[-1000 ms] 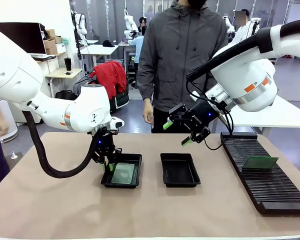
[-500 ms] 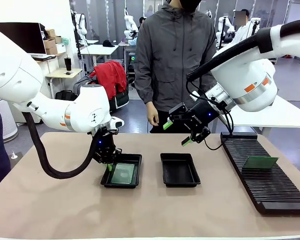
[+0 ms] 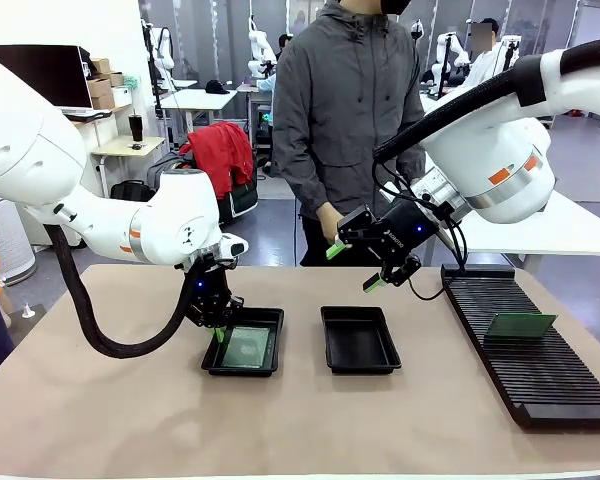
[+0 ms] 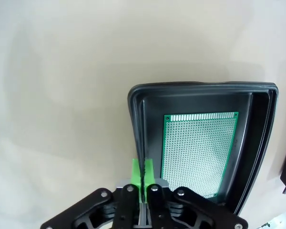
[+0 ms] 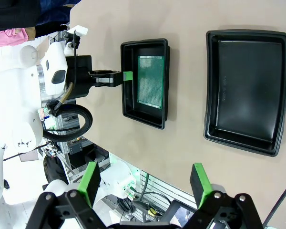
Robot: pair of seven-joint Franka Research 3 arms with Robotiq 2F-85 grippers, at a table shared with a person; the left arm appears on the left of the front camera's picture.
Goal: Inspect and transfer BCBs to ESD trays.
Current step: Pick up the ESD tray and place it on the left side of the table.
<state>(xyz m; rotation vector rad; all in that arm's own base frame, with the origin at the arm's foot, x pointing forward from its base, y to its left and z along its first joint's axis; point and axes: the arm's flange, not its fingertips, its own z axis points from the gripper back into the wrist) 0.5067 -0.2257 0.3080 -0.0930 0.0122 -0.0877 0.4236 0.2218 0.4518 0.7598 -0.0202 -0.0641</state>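
White bulbous arms point(image 3: 170, 225), orange joint marks point(image 3: 505, 175), black hoses point(image 3: 80, 320); black claws point(image 3: 354, 267), green pads point(image 3: 336, 250).

Left claw point(image 3: 218, 332) has pinched fully shut; the person's hand point(image 3: 330, 223) moved right.

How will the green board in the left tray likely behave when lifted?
Probably stiff: the board lies flat, unbowed, in its tray. Likely light, being thin and perforated. Flush on the floor, its edge may be hard to catch.
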